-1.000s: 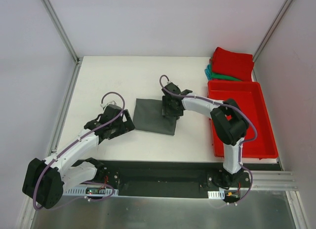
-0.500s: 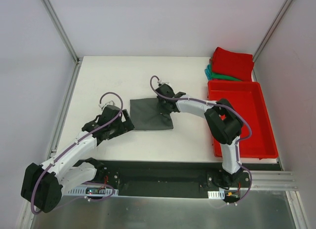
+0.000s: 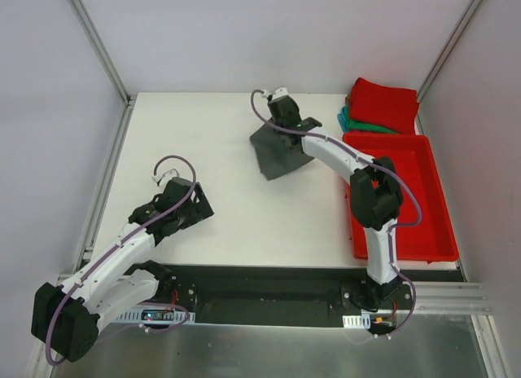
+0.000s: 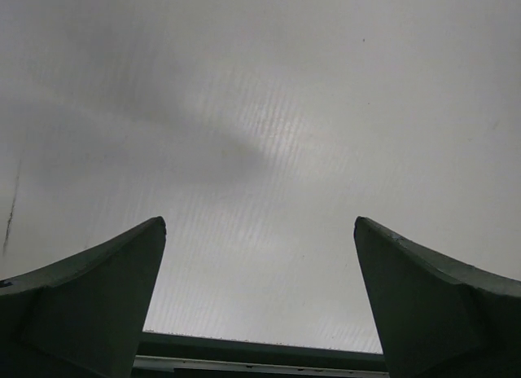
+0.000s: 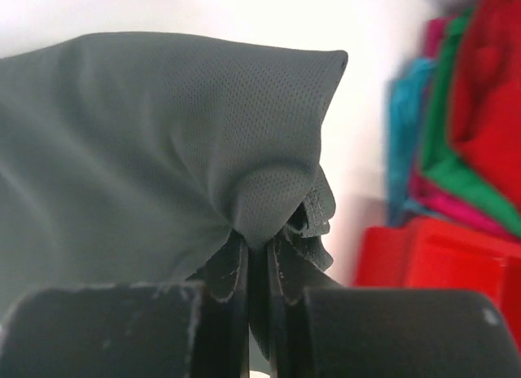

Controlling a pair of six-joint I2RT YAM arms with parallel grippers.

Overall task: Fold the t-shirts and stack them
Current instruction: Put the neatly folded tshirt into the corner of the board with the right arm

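The dark grey shirt [image 3: 277, 154] is held crumpled at about 12 o'clock over the table [image 3: 187, 125]. A bunched fold of it is pinched between the closed fingers of the right gripper [image 3: 282, 124]. The red shirt [image 3: 384, 103] is stacked folded on the green, pink and teal shirts [image 3: 348, 120] at 2 o'clock, just beyond the red tray [image 3: 444, 207]. The left gripper [image 3: 195, 205] is spread wide and empty at 8 o'clock.

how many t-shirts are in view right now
5: a dark grey t-shirt pinched in the right gripper, and a red t-shirt folded atop green, pink and teal t-shirts beyond the red tray. Their stack may hide more.
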